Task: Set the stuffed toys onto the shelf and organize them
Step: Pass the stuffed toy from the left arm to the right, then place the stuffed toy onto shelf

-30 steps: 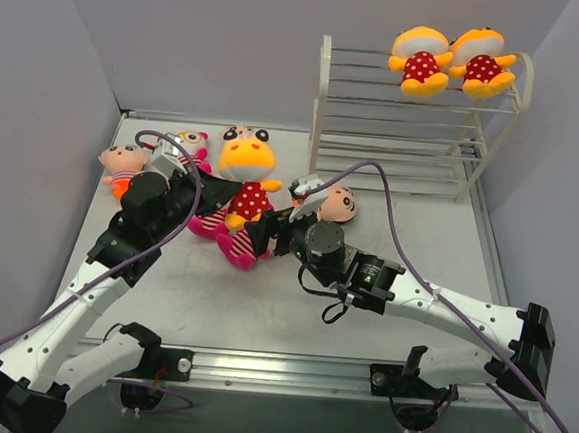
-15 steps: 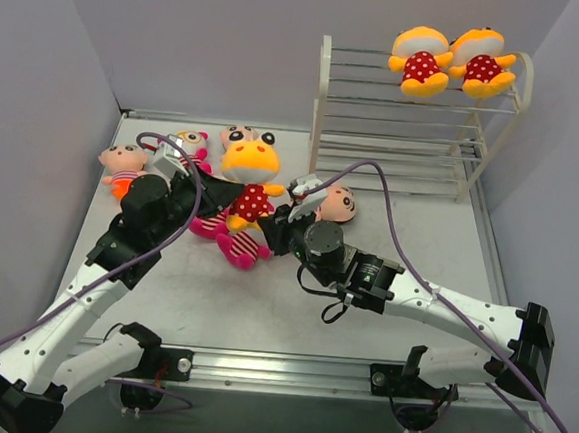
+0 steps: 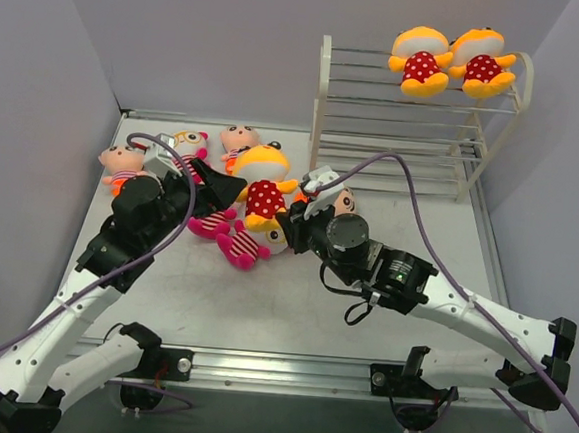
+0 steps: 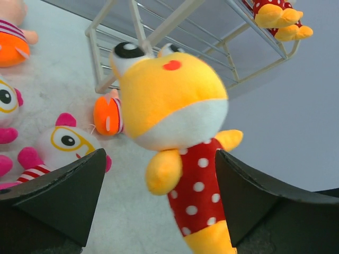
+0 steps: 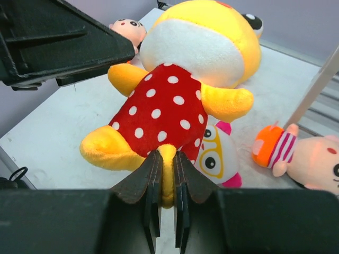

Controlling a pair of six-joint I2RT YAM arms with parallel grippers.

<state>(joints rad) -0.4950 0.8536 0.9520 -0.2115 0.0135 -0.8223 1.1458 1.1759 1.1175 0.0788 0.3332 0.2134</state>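
Polka-dot doll (image 3: 264,184), yellow-headed, is held over the table (image 3: 262,305) near its centre, long axis running 5 to 11 o'clock, head toward the far edge. Right gripper (image 5: 166,159) has its jaws clamped on one of the doll's feet. Left gripper (image 4: 159,164), at the doll's 9 o'clock, has its jaws wide apart on either side. Shelf (image 3: 416,136) at 1 o'clock carries two matching dolls (image 3: 420,61) on top.

1. Shelf (image 3: 416,136): white three-tier wire rack, upright at the far right of the table (image 3: 213,301).
2. Two yellow dolls with red dotted bodies sit side by side on its top tier: left doll (image 3: 420,61), right doll (image 3: 482,63).
3. Third yellow doll (image 5: 169,106): off the table, foot pinched by right gripper (image 5: 164,159).
4. Pink-striped dolls (image 3: 229,240) and peach dolls (image 3: 121,163): scattered on the table, left of the shelf.
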